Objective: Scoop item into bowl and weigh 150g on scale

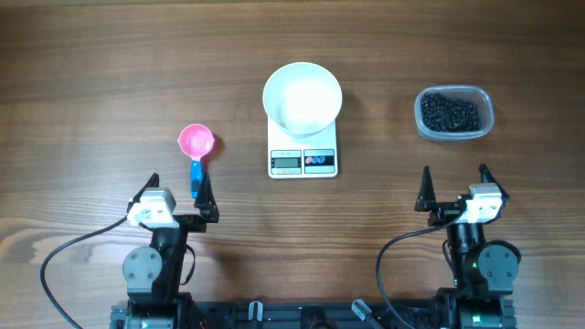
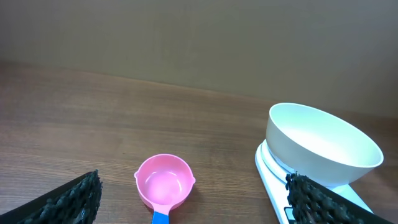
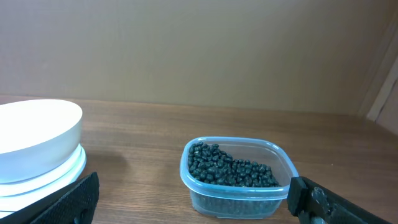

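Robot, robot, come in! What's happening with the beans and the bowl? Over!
Open and empty: left gripper, right gripper. All beans in tub; bowl empty on scale. Pink scoop untouched; nothing in the way. Over.

The table (image 1: 91, 73) is showing matt wood grain. The bowl (image 1: 303, 96) is looking smooth and slightly glossy, the tub (image 3: 249, 202) clear plastic.

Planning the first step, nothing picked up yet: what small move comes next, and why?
Probably lower the left gripper, jaws open and empty, onto the blue handle of the scoop, which lies just before it; the bowl on the scale is empty and the beans are in the tub.
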`<state>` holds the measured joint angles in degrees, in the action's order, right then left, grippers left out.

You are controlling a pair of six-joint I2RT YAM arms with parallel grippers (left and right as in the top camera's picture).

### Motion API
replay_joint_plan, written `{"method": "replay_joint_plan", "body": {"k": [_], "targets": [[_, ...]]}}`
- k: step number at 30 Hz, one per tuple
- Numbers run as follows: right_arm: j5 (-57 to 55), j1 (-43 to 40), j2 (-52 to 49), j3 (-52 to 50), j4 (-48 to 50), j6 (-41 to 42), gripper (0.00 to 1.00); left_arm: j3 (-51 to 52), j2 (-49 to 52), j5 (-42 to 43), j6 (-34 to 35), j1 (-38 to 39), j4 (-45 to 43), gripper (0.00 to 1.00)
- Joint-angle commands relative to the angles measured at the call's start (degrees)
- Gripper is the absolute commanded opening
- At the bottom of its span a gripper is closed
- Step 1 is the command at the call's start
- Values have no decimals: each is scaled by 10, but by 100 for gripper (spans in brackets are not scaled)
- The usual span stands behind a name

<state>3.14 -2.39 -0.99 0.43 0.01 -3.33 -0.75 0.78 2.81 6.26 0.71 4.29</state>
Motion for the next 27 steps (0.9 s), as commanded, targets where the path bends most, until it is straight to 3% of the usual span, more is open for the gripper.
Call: {"method": "replay_joint_plan", "body": {"k": [1, 13, 17, 23, 27], "targets": [[-3, 3, 0, -1, 0, -8, 100, 4, -4, -5, -11, 2, 1, 100], [-3, 3, 0, -1, 0, -8, 100, 4, -4, 2, -9, 2, -2, 100], [-3, 3, 0, -1, 1, -8, 100, 4, -4, 189, 113, 2, -57, 100], [-3, 3, 0, -1, 1, -8, 100, 4, -4, 322, 176, 2, -151, 100], [-3, 3, 0, -1, 0, -8, 100, 2, -4, 416, 177, 2, -287, 100]]}}
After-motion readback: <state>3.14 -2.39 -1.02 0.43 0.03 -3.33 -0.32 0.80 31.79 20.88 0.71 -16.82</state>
